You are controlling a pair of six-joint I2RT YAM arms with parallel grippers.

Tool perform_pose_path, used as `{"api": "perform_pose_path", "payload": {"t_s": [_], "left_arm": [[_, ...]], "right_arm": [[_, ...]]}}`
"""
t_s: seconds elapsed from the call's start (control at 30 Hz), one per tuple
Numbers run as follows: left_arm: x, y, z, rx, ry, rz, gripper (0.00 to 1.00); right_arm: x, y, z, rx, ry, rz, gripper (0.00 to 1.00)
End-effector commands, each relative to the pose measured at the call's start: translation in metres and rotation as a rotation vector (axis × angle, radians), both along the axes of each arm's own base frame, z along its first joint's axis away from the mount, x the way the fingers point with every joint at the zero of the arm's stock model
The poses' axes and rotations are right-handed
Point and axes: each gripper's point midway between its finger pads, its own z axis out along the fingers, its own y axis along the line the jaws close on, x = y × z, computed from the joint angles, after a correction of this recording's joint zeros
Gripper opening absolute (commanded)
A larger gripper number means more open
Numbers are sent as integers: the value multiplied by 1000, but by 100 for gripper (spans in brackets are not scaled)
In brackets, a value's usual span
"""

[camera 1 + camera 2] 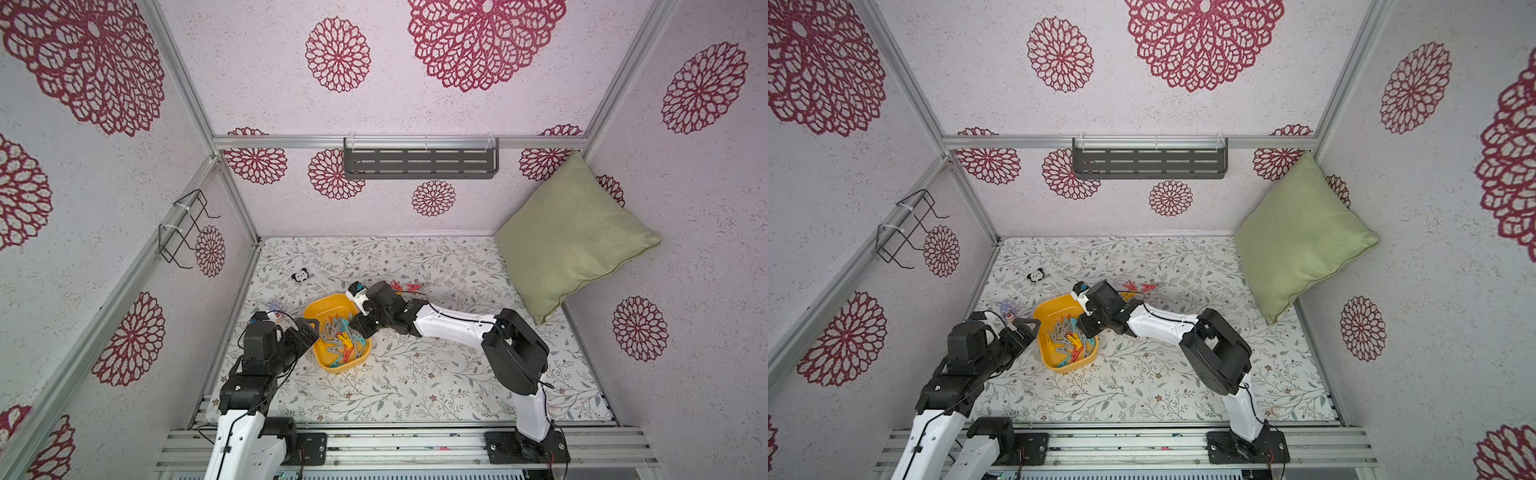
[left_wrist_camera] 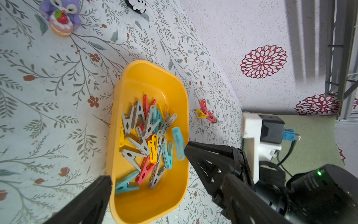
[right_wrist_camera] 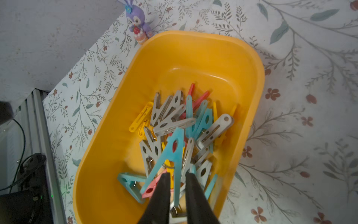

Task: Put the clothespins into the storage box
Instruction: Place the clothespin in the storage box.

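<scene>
**Teal clothespin over the storage box: drop under way**

- The storage box [image 3: 193, 64], a yellow tub, is set on the floral desk [image 1: 415, 374] between the two arms. Its far end is bare. The rest is heaped with grey, teal, yellow and red clothespins [image 3: 174, 120].
- A teal clothespin [image 3: 175, 147] is seen above the heap, one leg running into the narrow gap of the right tool [image 3: 177, 175]. The jaws are slightly parted. It cannot be told whether the leg is pinched or already let go.
- The left tool [image 1: 307, 332] is spread wide and empty, just beside the box's rim on its own side.
- Loose clothespins [image 2: 205, 113], a small red and yellow cluster, are noted on the desk beyond the box. In the top views they are partly hidden behind the right arm [image 1: 449, 324].

Risks, as judged:
- The teal clothespin is seen in the left wrist view close to the box wall on the right arm's side. A skewed fall could strike the rim and send it out.
- The heap is springy, so a bounce is possible.
- The box could be nudged by the left tool.

Surroundings:
- The panda toy [image 1: 300, 275] and the purple plush figure [image 2: 62, 13] lie near the box and are not to be collected.
- The green cushion [image 1: 573, 245] and the slotted wall shelf [image 1: 419, 162] are well apart.
</scene>
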Motion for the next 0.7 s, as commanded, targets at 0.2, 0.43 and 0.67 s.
{"api": "perform_pose_path", "payload": {"t_s": [0.2,0.43,0.67], "left_arm": [[42,-37,20,21,-9,-131,97],[85,-74,26,51,0,-239,97],[135,-106,20,79,33,-335,97]], "right_arm": [[34,-42,107,180,-175,-161,38],[100,-131,83,110,-130,-452,38],[136,-158,20,7,-32,-555,42]]}}
